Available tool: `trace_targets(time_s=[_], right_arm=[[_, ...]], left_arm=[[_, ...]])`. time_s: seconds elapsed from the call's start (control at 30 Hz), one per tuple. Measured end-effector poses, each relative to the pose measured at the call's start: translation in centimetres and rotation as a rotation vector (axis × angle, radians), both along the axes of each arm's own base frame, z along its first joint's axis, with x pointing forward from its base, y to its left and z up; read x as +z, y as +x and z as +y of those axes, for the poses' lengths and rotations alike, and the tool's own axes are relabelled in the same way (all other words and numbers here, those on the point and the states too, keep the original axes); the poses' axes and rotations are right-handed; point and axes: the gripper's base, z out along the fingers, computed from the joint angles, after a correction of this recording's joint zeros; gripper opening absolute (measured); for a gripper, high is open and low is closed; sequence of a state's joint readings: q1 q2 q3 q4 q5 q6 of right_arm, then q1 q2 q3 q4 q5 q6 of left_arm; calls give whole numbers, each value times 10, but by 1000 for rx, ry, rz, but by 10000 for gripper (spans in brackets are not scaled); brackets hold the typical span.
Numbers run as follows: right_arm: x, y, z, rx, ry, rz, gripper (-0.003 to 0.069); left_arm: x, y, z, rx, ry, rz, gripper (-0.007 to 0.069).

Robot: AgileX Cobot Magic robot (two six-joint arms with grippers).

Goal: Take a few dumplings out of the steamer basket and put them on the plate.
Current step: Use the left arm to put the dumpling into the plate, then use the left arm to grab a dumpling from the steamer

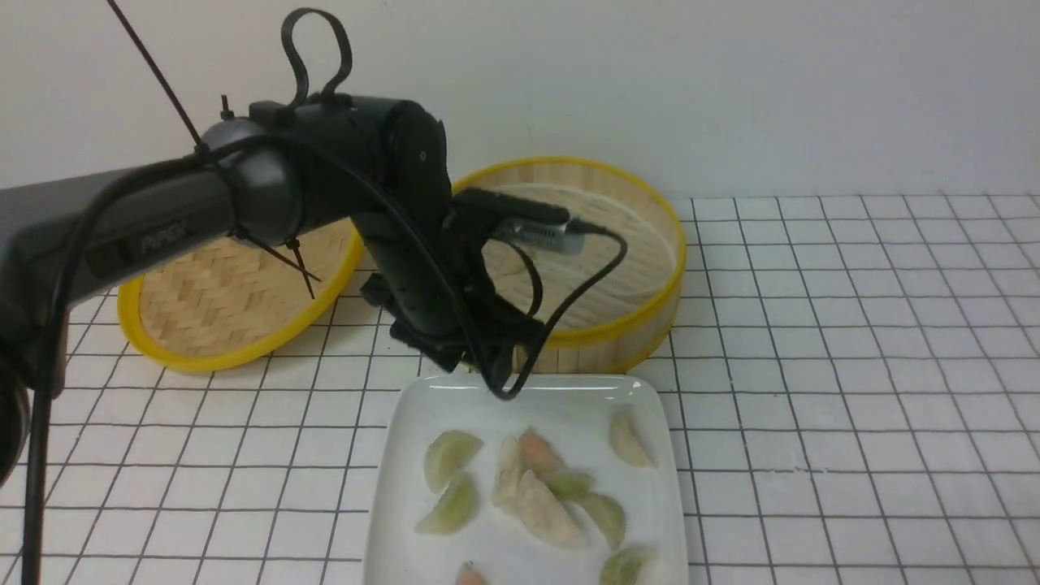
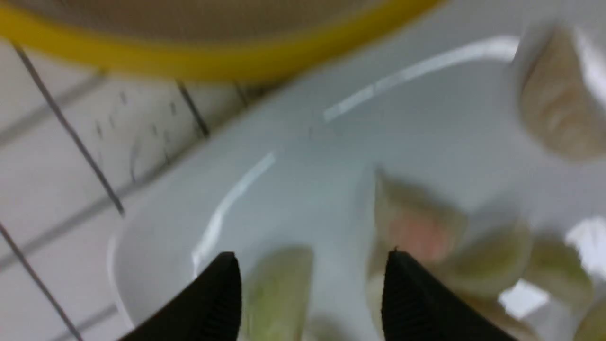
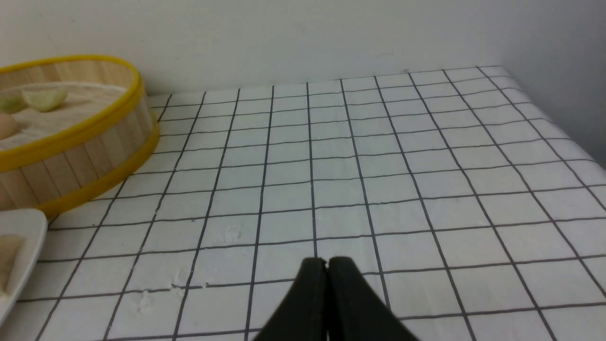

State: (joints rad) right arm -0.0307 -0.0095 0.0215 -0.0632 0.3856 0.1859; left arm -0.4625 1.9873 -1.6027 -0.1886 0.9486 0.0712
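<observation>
dumplings [image 1: 543, 510] lie scattered on the glossy white plate [image 1: 585, 402] at the bottom centre of the front view. there are about ten: pale green ones, whitish-beige ones and a couple with a pink tinge. several in the middle overlap in a loose heap. one beige piece sits apart near the plate's right rim, and two are cut off by the lower edge of the frame. the steamer basket [image 1: 626, 329] stands just behind the plate, close against its far rim. the right wrist view shows at least three more pieces on the basket's floor, two greenish and one pinkish. a woven lid [image 1: 219, 301] with a yellow rim sits at centre left, partly hidden by the left arm [image 1: 162, 219].

that arm reaches in from the left edge of the frame and bends down over the plate's far rim, a wrist camera [image 1: 536, 231] jutting toward the basket. the left gripper [image 2: 312, 260] hangs over the plate with its black fingers [image 2: 213, 303] part open and nothing pinched between them. its own view is blurred; a green piece shows below the gap beside one finger, and i cannot tell whether they touch.

the right gripper [image 3: 326, 265] has its fingers pressed together on nothing, low over the gridded table cover [image 1: 853, 366], well apart from the basket and plate.
</observation>
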Motion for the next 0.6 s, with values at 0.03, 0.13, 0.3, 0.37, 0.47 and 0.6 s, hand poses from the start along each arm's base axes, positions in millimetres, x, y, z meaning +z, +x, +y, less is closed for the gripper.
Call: trace_targets(time_s=[0.03,0.13,0.3,0.37,0.47,0.6], right_arm=[[0,0,0,0,0,0,-10],[0,0,0,0,0,0,-10],[0,0,0,0,0,0,-10],[0,0,0,0,0,0,-10],[0,0,0,0,0,0,-10],[0,0,0,0,0,0,-10]], left_arm=[[8,9,-3,15,-28,-54,373],[31,45,-9,71,-110,-188,373],[16,95,-13,108,-133,-253,373],[-2,111,-14,113,-123,-253,375],[-22,127,-16,119,-118,-257,375],[-53,138,-17,120,-99,-228,375]])
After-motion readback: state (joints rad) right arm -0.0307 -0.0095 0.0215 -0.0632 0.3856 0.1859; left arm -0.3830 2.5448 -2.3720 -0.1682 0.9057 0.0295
